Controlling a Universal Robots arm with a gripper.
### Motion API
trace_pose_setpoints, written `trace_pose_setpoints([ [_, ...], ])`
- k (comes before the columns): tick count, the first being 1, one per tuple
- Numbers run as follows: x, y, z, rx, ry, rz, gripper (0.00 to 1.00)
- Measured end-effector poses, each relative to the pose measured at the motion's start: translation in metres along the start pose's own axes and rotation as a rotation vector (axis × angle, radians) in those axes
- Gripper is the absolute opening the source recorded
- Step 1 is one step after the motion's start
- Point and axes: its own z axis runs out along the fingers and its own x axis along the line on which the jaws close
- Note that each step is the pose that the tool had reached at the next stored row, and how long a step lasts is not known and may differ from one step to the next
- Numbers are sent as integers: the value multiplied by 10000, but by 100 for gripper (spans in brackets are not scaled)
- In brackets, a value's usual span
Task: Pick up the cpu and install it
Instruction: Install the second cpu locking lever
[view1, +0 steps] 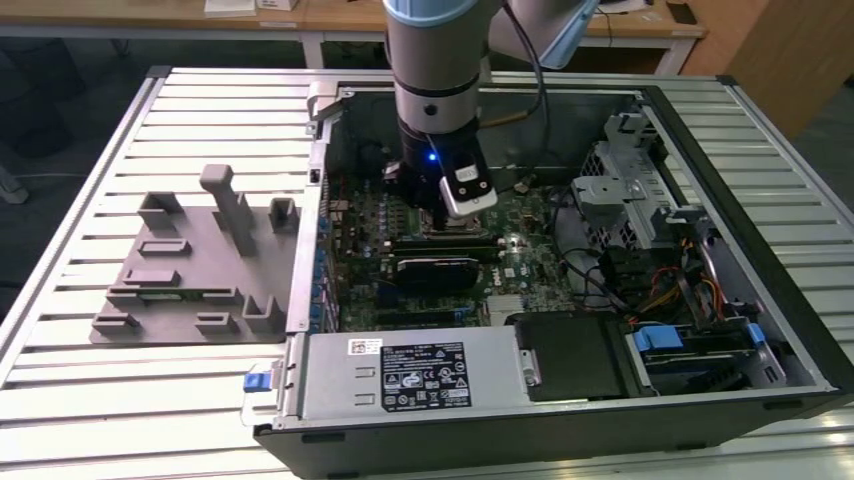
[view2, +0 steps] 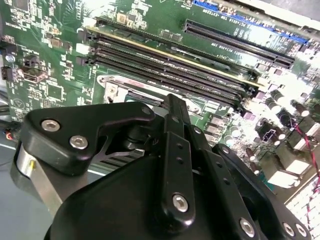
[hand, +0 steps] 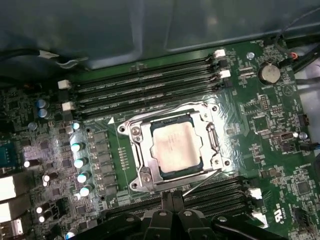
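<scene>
Cpu (hand: 176, 146) in motherboard socket (hand: 138, 150) (inside case (view1: 747, 130)); gripper (hand: 172, 200) empty, fingers together.

The cpu (hand: 177, 147) is a small flat square chip with a pale silver top, lying flat inside its metal-framed socket on the green board. It sits just ahead of the end effector (hand: 172, 202), not touching it.

Arm (view1: 434, 60) vertical, end effector (view1: 430, 222) pointing down — fingers together
</scene>
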Motion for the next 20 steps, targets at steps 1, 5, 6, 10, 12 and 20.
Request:
trace_pose_setpoints([
  [1, 5, -8, 2, -4, 4, -55, 11],
  [5, 32, -48, 23, -55, 24, -215, 11],
  [6, 39, -57, 31, -100, 38, -248, 11],
  [10, 62, -91, 56, -365, 98, -290, 11],
  [12, 71, -101, 66, -554, 141, -318, 11],
  [20, 81, -153, 89, -738, 209, -617, 11],
])
